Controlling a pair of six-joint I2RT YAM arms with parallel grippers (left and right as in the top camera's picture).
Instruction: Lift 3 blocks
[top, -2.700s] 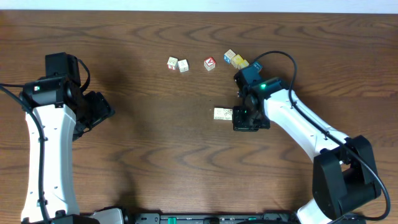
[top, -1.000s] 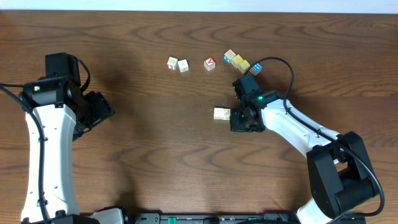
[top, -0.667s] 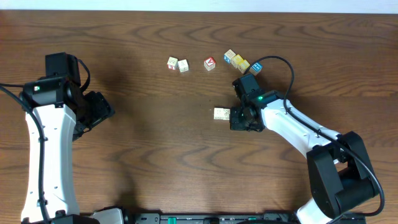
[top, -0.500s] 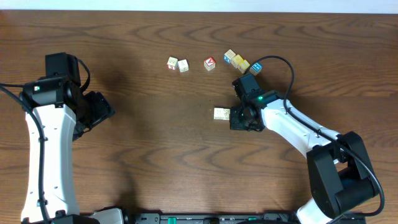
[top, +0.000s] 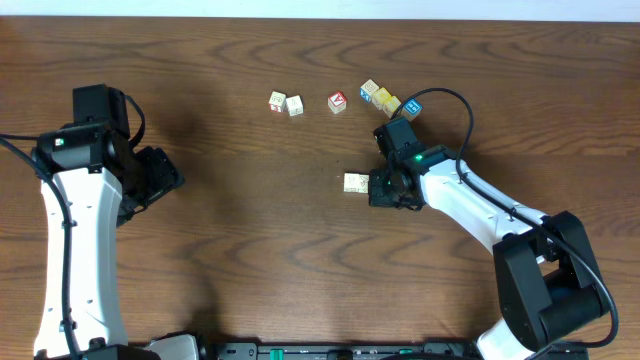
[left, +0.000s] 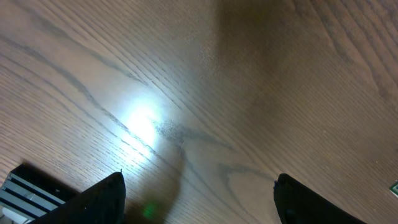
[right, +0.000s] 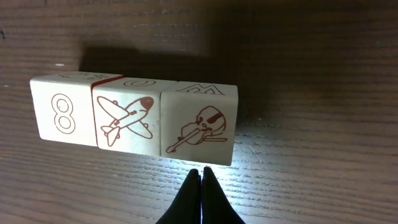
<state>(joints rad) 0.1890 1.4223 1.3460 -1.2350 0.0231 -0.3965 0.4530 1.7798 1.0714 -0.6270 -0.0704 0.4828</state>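
Note:
Three cream blocks lie side by side in a touching row on the wooden table. In the right wrist view they bear an 8 (right: 62, 118), an airplane (right: 127, 124) and a violin (right: 199, 127). My right gripper (right: 201, 173) is shut with nothing in it. Its tips sit on the table just in front of the violin block; contact cannot be told. From overhead the row (top: 354, 182) shows left of the right gripper (top: 376, 186), which covers its right end. My left gripper (top: 162, 176) is far to the left, open (left: 199, 205) over bare wood.
Several other cubes lie at the back of the table: two pale ones (top: 277, 101) (top: 295, 105), a red-faced one (top: 338, 102), then a cluster with a pale (top: 371, 91), a yellow (top: 388, 103) and a blue cube (top: 411, 110) just behind the right arm.
The right gripper has crept slightly left and back toward the row of blocks, staying shut. The blocks and the left arm have not visibly moved.

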